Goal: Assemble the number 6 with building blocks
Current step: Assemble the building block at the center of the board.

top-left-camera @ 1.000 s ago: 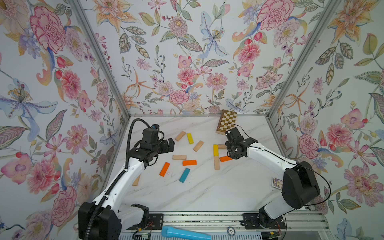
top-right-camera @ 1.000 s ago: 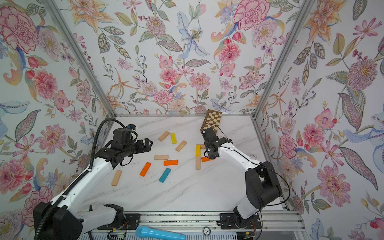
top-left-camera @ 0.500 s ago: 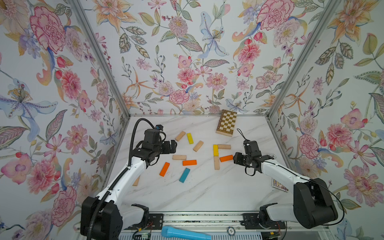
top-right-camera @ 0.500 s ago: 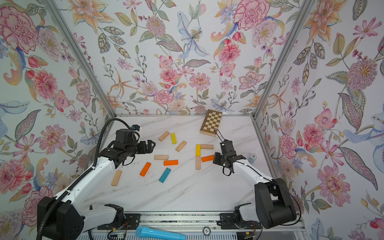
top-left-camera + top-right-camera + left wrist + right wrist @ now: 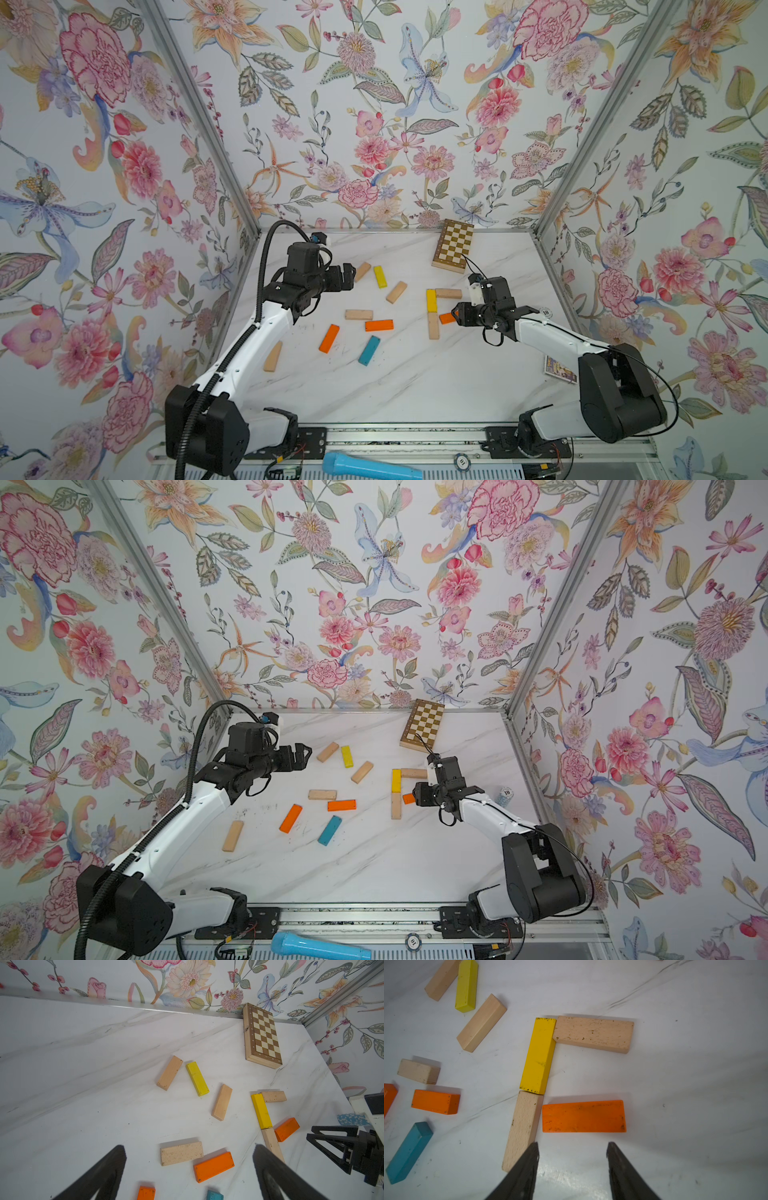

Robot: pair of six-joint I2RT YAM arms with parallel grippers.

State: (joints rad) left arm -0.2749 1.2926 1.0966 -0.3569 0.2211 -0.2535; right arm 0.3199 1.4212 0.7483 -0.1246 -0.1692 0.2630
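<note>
While my left jaws hang spread wide and empty over the back-left of the surface [image 5: 415, 386], the first hazard lies just beside them. A beige block [image 5: 362, 271] and a yellow block [image 5: 380, 276] lie close together, so a careless descent could clip one while closing on the other and send both skidding. Further along, a loose beige block [image 5: 358, 314] and an orange block [image 5: 379, 325] nearly touch, which invites the same double catch.

Right of those lies the unfinished number 6 [image 5: 432, 305]. It has a yellow stem [image 5: 537, 1055], a beige top bar [image 5: 593, 1033], a beige lower stem [image 5: 523, 1126] and an orange middle bar [image 5: 583, 1116], and its loop is not yet closed. My right jaws are parted with nothing between them, over the right end of that orange middle bar. I judge that any sideways drift here would knock the bar crooked or shove the stem out of line. If both arms go to the figure together, they could also collide.
</note>
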